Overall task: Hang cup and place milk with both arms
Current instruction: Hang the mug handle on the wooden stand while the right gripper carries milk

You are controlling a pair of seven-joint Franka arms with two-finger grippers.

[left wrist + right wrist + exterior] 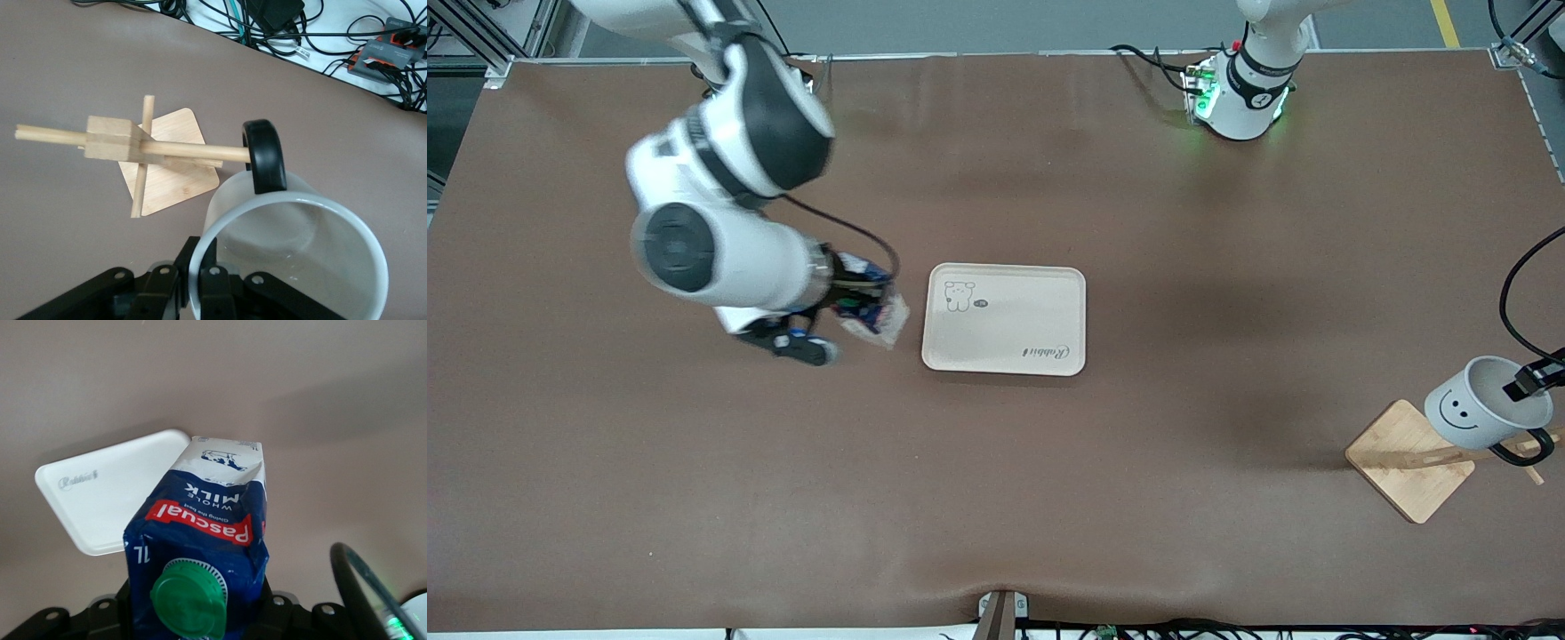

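Observation:
My left gripper (1528,384) is shut on the rim of the white smiley cup (1474,404) and holds it beside the wooden rack (1409,460) at the left arm's end of the table. In the left wrist view the cup (293,253) has its black handle (265,155) touching the tip of the rack's peg (193,152); whether the peg is through the loop I cannot tell. My right gripper (852,298) is shut on the blue milk carton (867,305) and holds it tilted above the table beside the tray (1005,318). The right wrist view shows the carton (200,547) with its green cap (189,600).
The cream tray (107,497) lies mid-table with printed drawings on it. The rack's square wooden base (170,167) stands on the brown table. Cables lie off the table's edge nearest the front camera.

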